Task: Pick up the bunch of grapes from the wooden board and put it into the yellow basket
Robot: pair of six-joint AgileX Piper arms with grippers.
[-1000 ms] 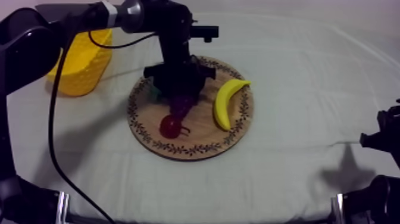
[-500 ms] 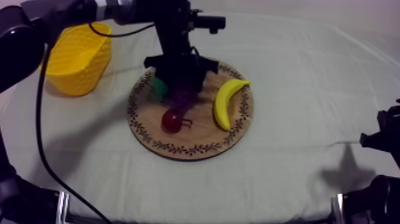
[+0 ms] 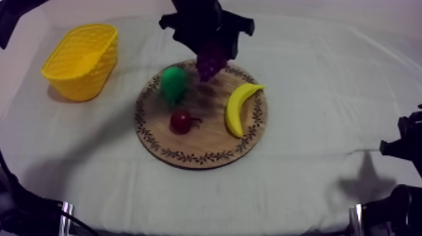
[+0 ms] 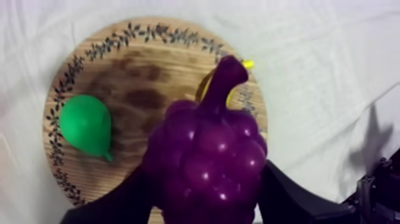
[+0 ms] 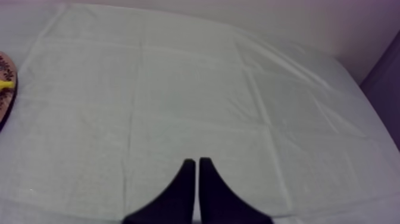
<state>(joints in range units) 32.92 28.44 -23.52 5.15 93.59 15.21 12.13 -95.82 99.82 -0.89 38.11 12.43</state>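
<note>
Grey-white cloth counter [image 3: 326,81]: our left gripper [image 3: 210,44] is clamped on the bunch of grapes [image 3: 211,61], held in the air over the wooden board [image 3: 207,150], well apart from the yellow basket [image 3: 81,59]. Pear [image 3: 173,81], small red fruit [image 3: 181,121] and banana [image 3: 238,107] lie on the board. Our right gripper [image 5: 197,164] has its fingers together over bare cloth.

Left tool [image 3: 210,49] holds grapes [image 3: 210,64] above far rim of board [image 3: 213,139]; yellow basket [image 3: 80,61] left.

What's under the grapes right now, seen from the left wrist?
The wooden board lies below, the pear on it to one side. The bunch of grapes, held in my left gripper, hides most of the banana and part of the board.
</note>
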